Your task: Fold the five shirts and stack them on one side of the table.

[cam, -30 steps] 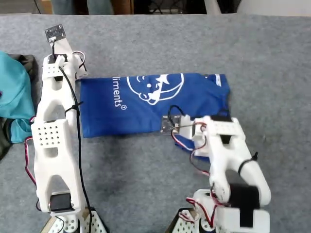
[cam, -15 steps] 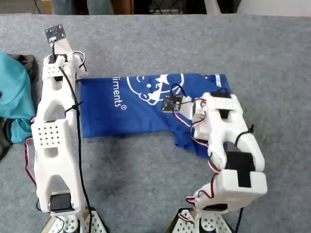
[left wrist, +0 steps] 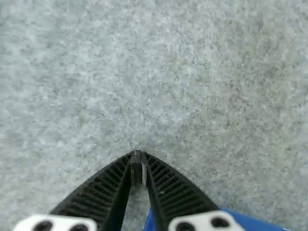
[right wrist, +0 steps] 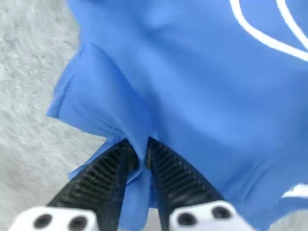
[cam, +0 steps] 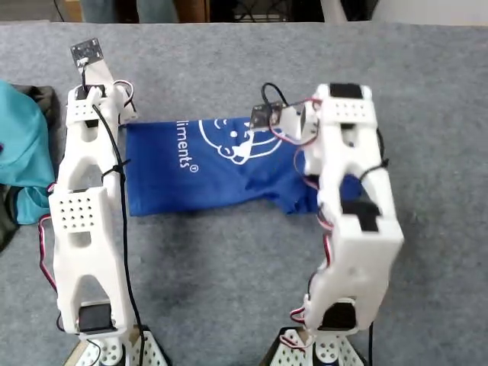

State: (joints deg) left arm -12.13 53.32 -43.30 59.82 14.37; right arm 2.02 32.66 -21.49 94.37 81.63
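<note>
Blue shirt (cam: 206,171) spread mid-table, print side up, a fold of it pinched in the right gripper (right wrist: 142,147).
The right arm stretches over the shirt's right part, its jaws closed tight on bunched blue cloth (sleeve or hem, I cannot tell which). The left gripper (left wrist: 137,161) sits just beside the shirt's far left corner, fingers pressed together with nothing between them, tips at the grey table (cam: 229,267). A teal shirt (cam: 19,152) lies heaped at the left edge.
</note>
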